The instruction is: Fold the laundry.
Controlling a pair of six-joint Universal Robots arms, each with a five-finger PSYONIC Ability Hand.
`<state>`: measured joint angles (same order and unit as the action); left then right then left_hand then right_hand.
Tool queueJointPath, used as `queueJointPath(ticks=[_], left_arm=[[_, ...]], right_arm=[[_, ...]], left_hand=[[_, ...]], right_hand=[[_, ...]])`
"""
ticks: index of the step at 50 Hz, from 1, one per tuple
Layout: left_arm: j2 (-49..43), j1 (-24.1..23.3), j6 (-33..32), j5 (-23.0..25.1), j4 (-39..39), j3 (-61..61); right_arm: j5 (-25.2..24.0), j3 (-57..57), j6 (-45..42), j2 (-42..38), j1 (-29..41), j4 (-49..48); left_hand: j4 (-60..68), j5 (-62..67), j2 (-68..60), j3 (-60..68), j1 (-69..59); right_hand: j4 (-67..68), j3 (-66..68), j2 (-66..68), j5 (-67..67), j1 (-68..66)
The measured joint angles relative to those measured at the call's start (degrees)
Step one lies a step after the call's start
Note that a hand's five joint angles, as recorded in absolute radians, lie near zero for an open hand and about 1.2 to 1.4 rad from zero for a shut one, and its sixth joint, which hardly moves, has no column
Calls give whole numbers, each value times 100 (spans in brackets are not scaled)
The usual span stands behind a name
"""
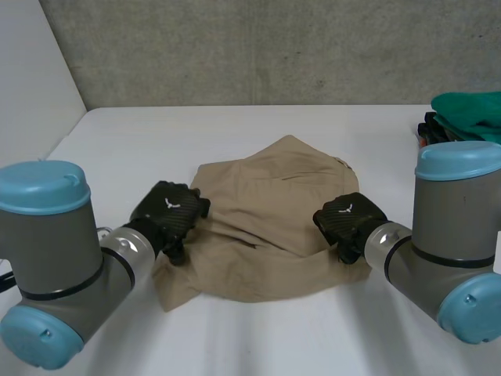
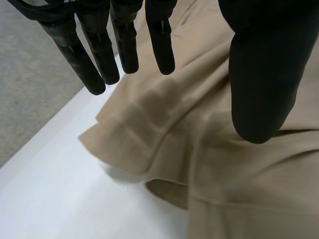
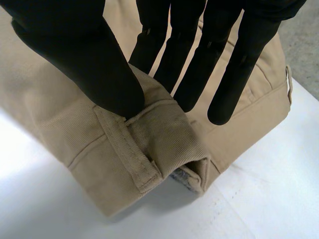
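One fold is being set up, by my reading. On the tabletop (image 1: 235,125), midway between its left and right edges, the tan trousers (image 1: 266,227) lie bunched, long axis roughly edge to edge, waistband rightward. Your left robot hand (image 1: 168,207) hovers spread over their left end; your right robot hand (image 1: 348,215) pinches the waistband fold. Next, close the left on the cloth, then lift both together.

Trousers (image 1: 266,235) plain tan, no print, though the lining (image 3: 182,178) inside the waistband (a small peek) looks grey-blue checked. Left hand (image 1: 168,210) and right hand (image 1: 348,215) black. Arms (image 1: 59,251) grey, caps (image 1: 43,186) light blue. Table (image 1: 156,141) white; wall (image 1: 258,47) mottled grey. Cloth (image 1: 473,113) at the right edge of the frame: green.
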<state>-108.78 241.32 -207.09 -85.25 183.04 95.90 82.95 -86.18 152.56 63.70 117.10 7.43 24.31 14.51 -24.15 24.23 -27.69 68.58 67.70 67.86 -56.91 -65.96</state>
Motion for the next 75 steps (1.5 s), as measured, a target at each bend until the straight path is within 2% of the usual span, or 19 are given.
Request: queueJointPath(ticks=[11,19,20,22,23,24,26,31,37,45,48,49,54,57,63,73,75], left_arm=[[33,-273,29,-317,-592,-83],[33,-177,39,-385,-545,-94],[33,-164,39,-385,-531,-93],[33,-130,39,-384,-489,-93],[33,-118,39,-384,-475,-93],[32,-97,39,-383,-449,-93],[32,-75,38,-381,-421,-93],[32,-47,38,-377,-383,-97],[19,-29,38,-368,-368,-102],[23,27,38,-345,-397,-117],[27,47,38,-331,-426,-125],[30,63,38,-318,-471,-135],[29,89,38,-279,-698,-162],[24,97,38,-253,-873,-169],[19,134,38,-180,-1165,-137],[-9,247,38,-113,-1133,-16],[-37,260,37,-115,-1090,1]], right_arm=[[115,343,87,-185,293,-736],[893,1325,-279,-1256,648,-2213],[951,1384,-338,-1329,667,-2309],[1165,1547,-557,-1537,728,-2595],[1231,1587,-624,-1586,745,-2669],[1393,1658,-788,-1673,782,-2822],[1588,1690,-952,-1699,817,-2950],[1757,1485,-856,-1237,827,-2942],[1415,1042,-372,-88,669,-2346],[469,496,-131,1435,118,-189],[251,359,-161,1633,-26,338],[23,175,-243,1785,-180,873],[-472,-443,-702,1972,-506,1632],[-710,-869,-1015,2004,-636,1642],[-1078,-1903,-1337,1928,-739,596],[-1009,-2439,-790,1466,-533,-981],[-948,-2441,-688,1346,-485,-1252]], left_hand=[[33,26,-9,10,0],[18,4,4,-2,108],[19,4,4,-2,114],[18,4,4,-1,114],[18,4,4,-1,114],[-5,-16,5,-5,130],[-43,-73,5,-5,225],[-58,-91,6,-5,265],[-58,-95,6,-5,264],[-56,-89,5,-4,264],[-49,-78,-1,2,263],[33,24,-54,54,242],[321,306,-293,300,76],[560,545,-542,534,-195],[726,702,-685,665,-305],[723,696,-678,664,-292],[314,270,-374,372,0]], right_hand=[[6,0,0,0,0],[7,19,0,0,0],[-276,-252,-263,253,281],[-1872,-1833,-2012,1816,1858],[-2326,-2291,-2369,2290,2210],[-3861,-3823,-3945,3871,3777],[-5001,-4907,-4987,4965,4809],[-5609,-5568,-5581,5403,5272],[-5455,-5366,-5377,5231,5191],[-3453,-3362,-3361,3283,3168],[-3071,-2970,-2980,2906,2793],[-2847,-2733,-2766,2662,2555],[-2056,-1962,-1958,1900,1764],[-1999,-1908,-1913,1857,1732],[-1984,-1898,-1913,1857,1729],[-2730,-2578,-2671,2634,2411],[-3019,-2835,-2917,2958,2659]])
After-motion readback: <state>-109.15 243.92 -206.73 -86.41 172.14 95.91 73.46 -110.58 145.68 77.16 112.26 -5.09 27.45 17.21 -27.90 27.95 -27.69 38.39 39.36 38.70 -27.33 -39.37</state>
